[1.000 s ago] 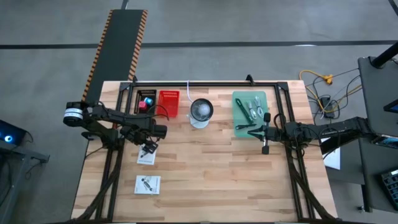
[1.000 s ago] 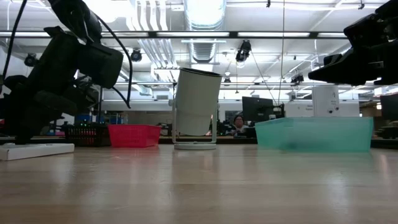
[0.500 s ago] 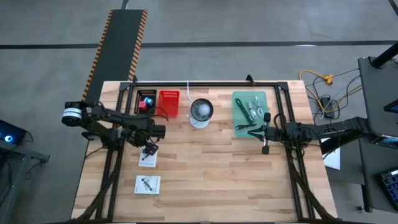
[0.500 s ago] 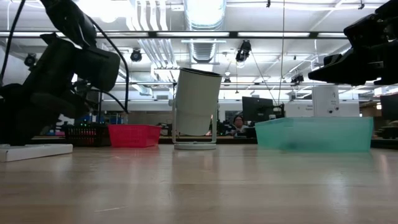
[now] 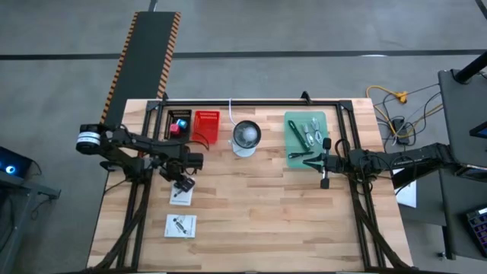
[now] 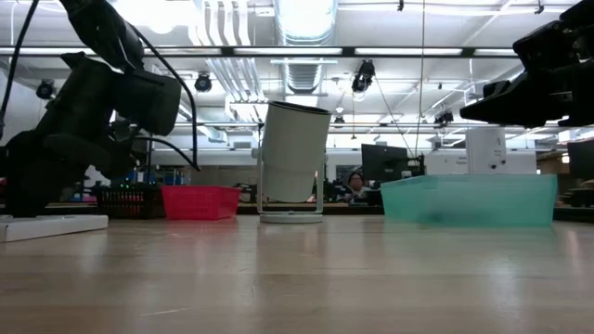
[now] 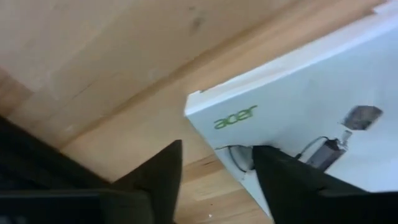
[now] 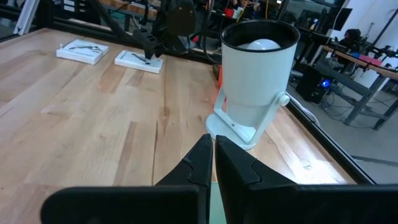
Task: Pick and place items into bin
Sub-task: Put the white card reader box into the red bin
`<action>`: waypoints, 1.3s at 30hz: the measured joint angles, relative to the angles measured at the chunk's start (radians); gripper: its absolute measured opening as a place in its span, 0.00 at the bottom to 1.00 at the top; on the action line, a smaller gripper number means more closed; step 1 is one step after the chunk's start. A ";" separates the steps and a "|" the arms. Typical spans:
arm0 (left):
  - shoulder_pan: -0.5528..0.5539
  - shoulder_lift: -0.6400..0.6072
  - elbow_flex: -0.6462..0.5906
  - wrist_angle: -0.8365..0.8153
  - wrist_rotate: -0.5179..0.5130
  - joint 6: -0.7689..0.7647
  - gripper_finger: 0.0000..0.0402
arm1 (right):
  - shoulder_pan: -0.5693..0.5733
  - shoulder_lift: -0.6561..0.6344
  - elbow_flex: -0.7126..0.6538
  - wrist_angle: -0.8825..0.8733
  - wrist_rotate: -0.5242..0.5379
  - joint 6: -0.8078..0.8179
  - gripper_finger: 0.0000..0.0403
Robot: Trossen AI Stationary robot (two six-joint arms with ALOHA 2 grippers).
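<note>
My left gripper [image 5: 183,185] hangs low over the near white card [image 5: 180,194] at the left of centre in the high view, fingers spread apart with nothing between them. In my left wrist view the two dark fingers [image 7: 158,177] straddle the card's corner, and I can read green lettering on its white face [image 7: 323,118] and see a printed picture of a small dark-and-silver part with a thin wire fixed to it [image 7: 336,146]. The second white card [image 5: 180,225] lies lower in the high view, well apart from the first, with its own dark picture printed on top.

My right gripper [image 5: 324,162] sits at the right of centre, just beside the lower edge of the green bin [image 5: 305,135], its fingers [image 8: 208,158] pressed together and empty. Silvery metal pieces [image 5: 308,131] and a dark stick [image 5: 302,155] already lie in that bin.

The white bowl-like device [image 5: 246,136] stands upright between the bins, and a red basket [image 5: 206,125] sits to its left, beside a dark tray holding a tiny red cube [image 5: 174,129]. In the low view the green bin [image 6: 469,199] shows at the right, on the table [image 6: 297,278]
</note>
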 joint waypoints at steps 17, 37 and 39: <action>0.000 -0.001 0.025 0.024 0.009 0.409 0.01 | 0.000 0.000 0.000 0.000 0.000 -0.003 0.02; 0.001 -0.242 0.250 0.040 -0.242 0.381 0.00 | 0.000 -0.001 0.000 0.000 0.000 0.000 0.02; 0.002 -0.268 0.274 0.033 -0.341 0.374 0.00 | 0.000 -0.001 0.000 0.000 0.000 0.000 0.02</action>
